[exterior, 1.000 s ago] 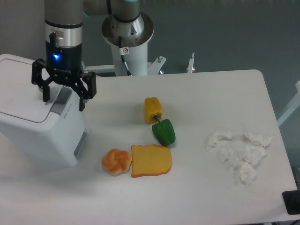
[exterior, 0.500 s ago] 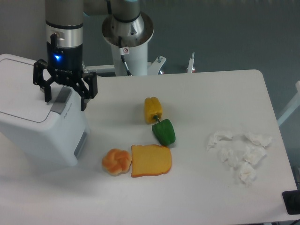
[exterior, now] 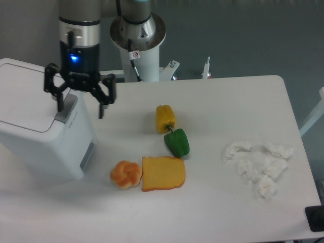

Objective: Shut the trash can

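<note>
Trash can [exterior: 43,126]: boxy white plastic, rounded corners, flat lid down, grey latch and vent, at counter [exterior: 228,101] left edge. Gripper [exterior: 80,104] points down at a slant over the can's right front corner, black fingers spread, holding nothing. Nearby: glossy yellow and green peppers [exterior: 172,130], bread slice [exterior: 163,173], crumpled tissues [exterior: 259,164].

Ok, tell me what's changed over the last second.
The open hand shifted right in the picture and slightly up, above the front edge of the trash can, gripping nothing. The trash can, its lid down, the peppers, bread, bun and tissues stayed put.
</note>
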